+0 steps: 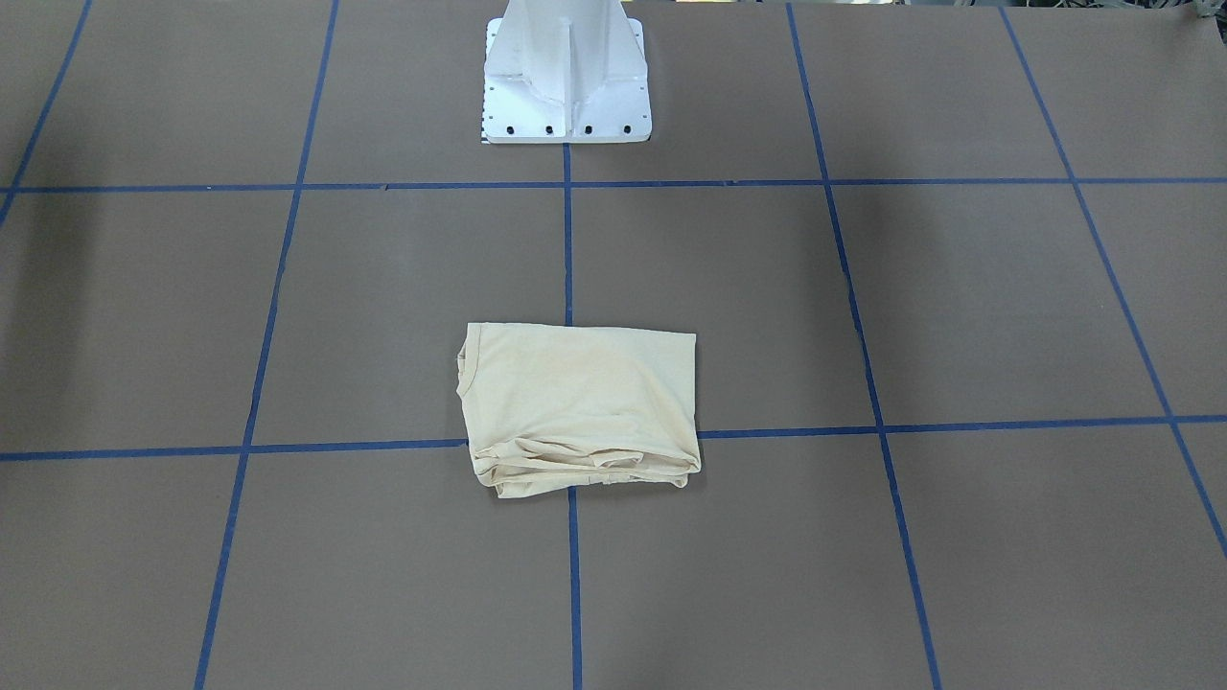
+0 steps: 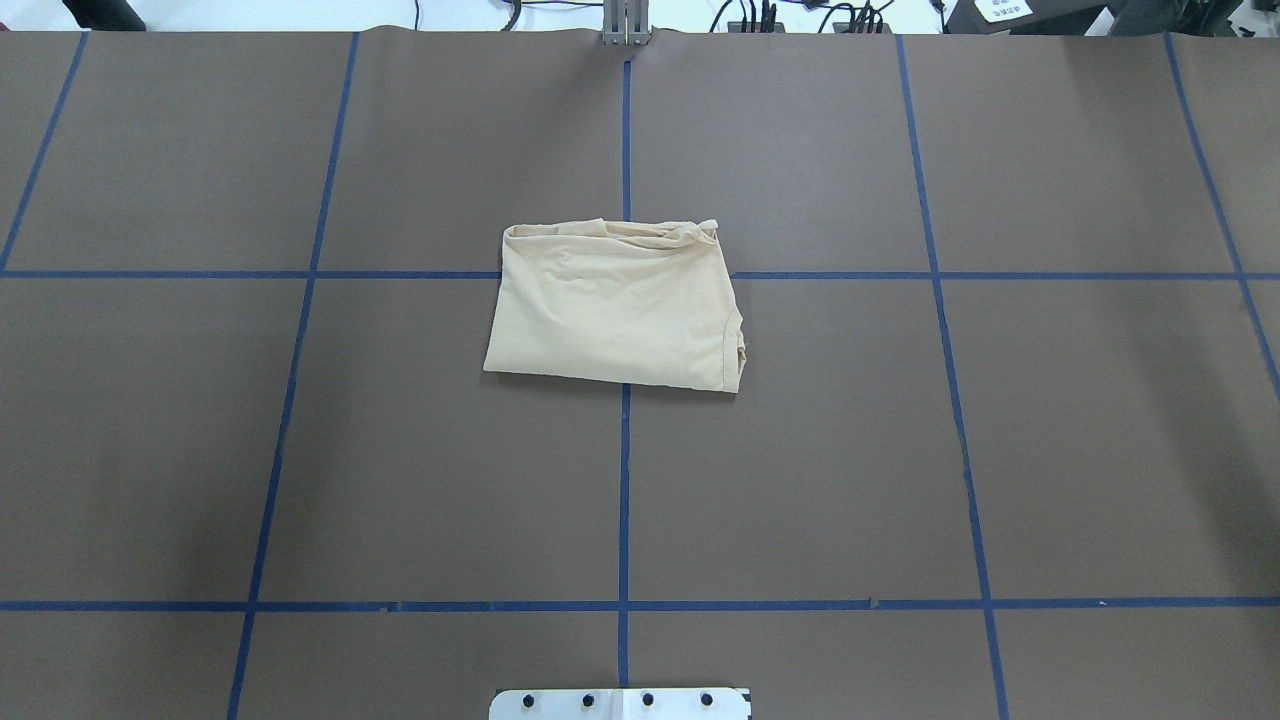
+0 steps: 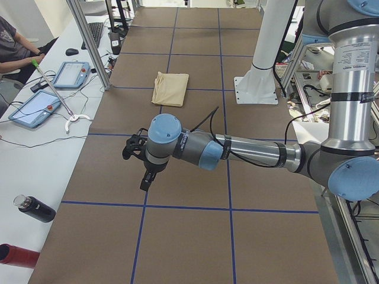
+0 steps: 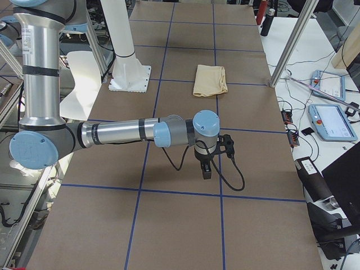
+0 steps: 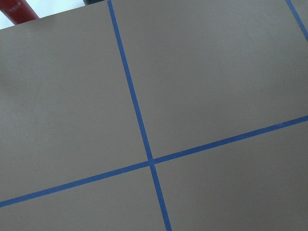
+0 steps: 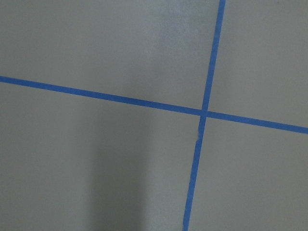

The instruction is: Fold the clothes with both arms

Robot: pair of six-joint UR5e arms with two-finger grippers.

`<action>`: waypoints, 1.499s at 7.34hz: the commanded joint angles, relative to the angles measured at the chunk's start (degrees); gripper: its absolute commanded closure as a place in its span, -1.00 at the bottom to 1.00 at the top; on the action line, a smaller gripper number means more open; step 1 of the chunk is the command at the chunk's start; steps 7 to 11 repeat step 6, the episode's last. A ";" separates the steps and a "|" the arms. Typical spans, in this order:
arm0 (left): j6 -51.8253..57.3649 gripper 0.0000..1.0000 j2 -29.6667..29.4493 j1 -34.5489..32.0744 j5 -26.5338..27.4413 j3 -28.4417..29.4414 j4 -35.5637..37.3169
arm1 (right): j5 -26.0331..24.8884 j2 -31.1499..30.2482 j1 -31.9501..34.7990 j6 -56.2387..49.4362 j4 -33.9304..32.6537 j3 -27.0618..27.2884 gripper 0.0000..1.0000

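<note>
One cream-yellow T-shirt (image 1: 580, 412) lies folded mid-way along the bench (image 1: 959, 287), over blue tape lines (image 1: 767, 433), well apart from the left end effector (image 3: 144, 177) and the right end effector (image 4: 206, 170), whose finger spacing cannot be told.

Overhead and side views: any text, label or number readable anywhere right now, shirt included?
Nothing can be read.
T-shirt: folded, no print or label showing.
Sticker on the left arm: too small to read.
Red bottle: white lettering, cropped and blurred.
Paper sign: blurred.

Nothing is legible; the sticker (image 3: 356, 54) on the left arm (image 3: 249, 151) is too small to read.
</note>
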 commanded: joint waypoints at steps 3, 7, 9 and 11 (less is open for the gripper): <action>0.00 -1.00 -0.01 0.57 -0.03 0.07 0.08 | 0.00 0.02 -0.15 0.13 1.38 0.09 -1.00; 0.18 -1.00 -0.01 0.57 0.41 0.34 0.17 | -3.85 -0.15 -0.15 -0.04 1.38 0.18 -1.00; 0.18 -1.00 -0.01 0.57 0.41 0.34 0.17 | -3.85 -0.15 -0.15 -0.04 1.38 0.18 -1.00; 0.18 -1.00 -0.01 0.57 0.41 0.34 0.17 | -3.85 -0.15 -0.15 -0.04 1.38 0.18 -1.00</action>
